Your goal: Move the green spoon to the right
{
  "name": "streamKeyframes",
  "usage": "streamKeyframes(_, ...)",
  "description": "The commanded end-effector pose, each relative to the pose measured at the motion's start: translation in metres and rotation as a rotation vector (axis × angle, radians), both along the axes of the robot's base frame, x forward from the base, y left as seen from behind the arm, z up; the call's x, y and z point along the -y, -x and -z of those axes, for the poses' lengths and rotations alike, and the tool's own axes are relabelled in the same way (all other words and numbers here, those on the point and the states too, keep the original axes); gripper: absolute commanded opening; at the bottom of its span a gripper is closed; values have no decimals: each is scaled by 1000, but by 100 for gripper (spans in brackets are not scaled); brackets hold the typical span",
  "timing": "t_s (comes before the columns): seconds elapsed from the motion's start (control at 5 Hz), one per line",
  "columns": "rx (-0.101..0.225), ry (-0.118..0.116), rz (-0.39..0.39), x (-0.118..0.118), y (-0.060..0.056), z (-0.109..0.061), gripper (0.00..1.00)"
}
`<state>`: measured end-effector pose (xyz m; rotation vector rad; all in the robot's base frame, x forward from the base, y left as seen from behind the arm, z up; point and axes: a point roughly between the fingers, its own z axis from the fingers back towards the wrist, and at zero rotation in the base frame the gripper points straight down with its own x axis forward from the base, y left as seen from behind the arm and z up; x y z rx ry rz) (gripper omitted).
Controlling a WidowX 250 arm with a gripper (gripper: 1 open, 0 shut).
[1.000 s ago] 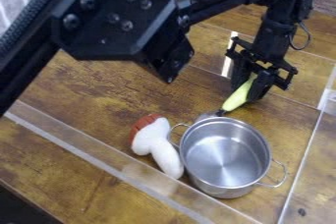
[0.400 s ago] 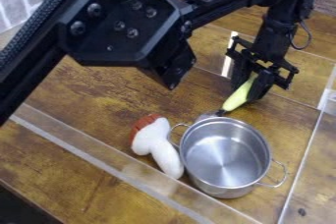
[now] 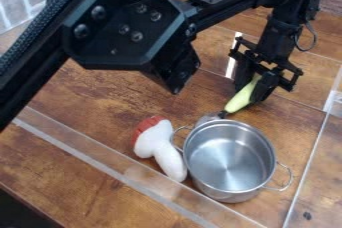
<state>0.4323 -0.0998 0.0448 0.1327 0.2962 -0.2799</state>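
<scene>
Wooden worktop (image 3: 80,142), a clear raised strip along its near edge, a pale border at far right. Bare wood lies open left of the mushroom toy (image 3: 160,147) and right of the fingers (image 3: 262,90). One spoon (image 3: 242,99), one pot (image 3: 230,157), one toy. Fingers closed on the spoon's upper end, above the pot. No legible writing.

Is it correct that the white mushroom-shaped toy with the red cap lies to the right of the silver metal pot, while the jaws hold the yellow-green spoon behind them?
Not quite. The white mushroom-shaped toy with the red cap lies to the left of the silver metal pot, touching it, as the camera view shows. The gripper jaws do hold the yellow-green spoon behind them.
</scene>
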Motion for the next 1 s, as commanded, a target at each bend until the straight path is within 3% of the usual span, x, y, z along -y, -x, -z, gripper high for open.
streamKeyframes(0.0,61,9,21,10,1,-28,0)
streamKeyframes(0.8,35,18,28,10,1,-29,0)
